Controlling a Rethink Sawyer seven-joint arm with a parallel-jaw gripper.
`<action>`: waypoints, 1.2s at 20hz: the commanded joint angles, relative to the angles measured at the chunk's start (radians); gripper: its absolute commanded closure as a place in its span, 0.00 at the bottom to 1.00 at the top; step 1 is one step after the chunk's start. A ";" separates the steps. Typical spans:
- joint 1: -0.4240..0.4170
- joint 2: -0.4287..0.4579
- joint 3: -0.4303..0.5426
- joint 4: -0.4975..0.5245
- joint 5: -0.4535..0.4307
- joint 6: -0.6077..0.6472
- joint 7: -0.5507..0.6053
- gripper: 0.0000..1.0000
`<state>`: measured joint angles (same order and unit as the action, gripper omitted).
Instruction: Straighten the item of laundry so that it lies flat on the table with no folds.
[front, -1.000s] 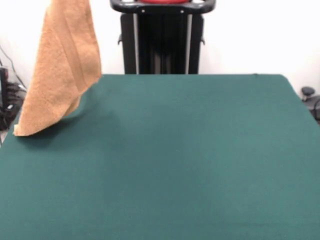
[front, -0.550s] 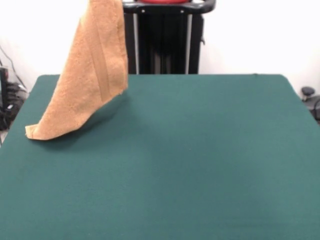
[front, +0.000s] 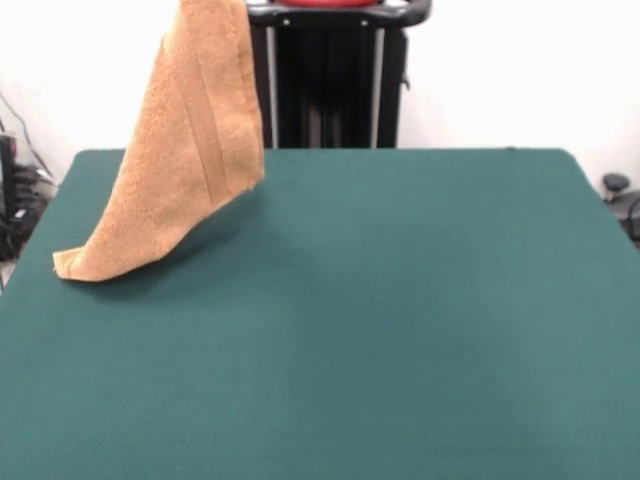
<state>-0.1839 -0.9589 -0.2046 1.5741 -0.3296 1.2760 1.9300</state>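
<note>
Orange-tan terry towel (front: 185, 150) hangs from above the frame, its low corner touching the green counter (front: 400, 320) near one edge; fingers unseen, grip unknowable; next, likely drag it inward and lay it flat.

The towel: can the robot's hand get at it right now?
Probably yes, it seems to be held already. The towel hangs from above the picture's top edge, one corner touching the table. The hand itself is out of view, so I cannot confirm.
</note>
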 joint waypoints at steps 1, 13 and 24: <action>-0.003 0.007 -0.002 0.067 -0.013 -0.044 0.114 0.00; -0.139 -0.024 0.020 0.151 0.059 -0.134 -0.005 0.00; -0.540 -0.007 0.175 0.225 -0.030 -0.353 -0.494 0.00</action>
<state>-0.6053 -1.0194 -0.1888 1.6215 -0.3058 1.0242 1.8902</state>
